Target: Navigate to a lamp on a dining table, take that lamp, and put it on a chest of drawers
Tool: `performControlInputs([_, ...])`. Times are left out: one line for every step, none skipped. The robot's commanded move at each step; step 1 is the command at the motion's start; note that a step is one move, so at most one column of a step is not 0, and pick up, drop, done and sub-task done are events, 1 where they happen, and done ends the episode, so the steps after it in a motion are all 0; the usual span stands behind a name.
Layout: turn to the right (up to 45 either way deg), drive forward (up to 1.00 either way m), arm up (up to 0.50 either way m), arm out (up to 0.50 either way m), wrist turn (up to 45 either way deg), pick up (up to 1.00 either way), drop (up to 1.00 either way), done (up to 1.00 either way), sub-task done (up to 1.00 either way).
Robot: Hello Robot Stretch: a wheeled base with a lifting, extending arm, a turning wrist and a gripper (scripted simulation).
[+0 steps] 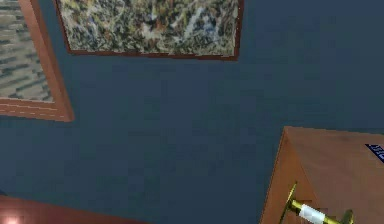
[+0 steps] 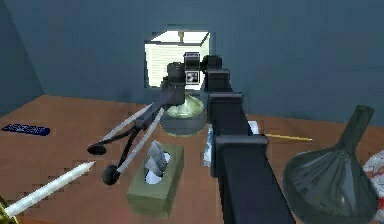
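**Item 1, lamp** (image 2: 177,58): We record a pale square shade over a round, greenish base. It stands upright on the wooden desk (image 2: 70,115), near the dark blue wall (image 2: 290,50), in the middle of the arm side view.

**Item 2, arm** (image 2: 240,165): A dark square bar rises from the bottom edge and passes in front of the right side of the lamp's base.

**Item 3, tool** (image 2: 102,163): Its dark body lies in front of the lamp's base. Two thin fingers slant down toward the view's left, their tips seen against the desk top. The fingers are spread apart and carry nothing.

**Item 4, tissue box** (image 2: 155,180): Olive green with white tissue standing up from it, just left of the arm.

**Item 5, candle** (image 2: 50,190): A white stick in a gold holder, lying at the lower left corner.

**Item 6, dark blue flat object** (image 2: 25,128): Lies on the desk at the left edge.

**Item 7, grey vase** (image 2: 335,170): Has a narrow neck above a wide body and stands right of the arm.

**Item 8, pencil** (image 2: 285,135): Thin and yellow, lying beyond the vase.

**Item 9, paintings:** In the forward view we list two on the wall, both framed. One is at the top (image 1: 150,28) and one at the left (image 1: 25,60).
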Motion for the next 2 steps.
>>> performControlInputs([0.0, 0.0, 0.0, 0.0, 45.0, 0.0, 0.0, 0.0, 0.0])
performControlInputs([0.0, 0.0, 0.0, 0.0, 45.0, 0.0, 0.0, 0.0, 0.0])
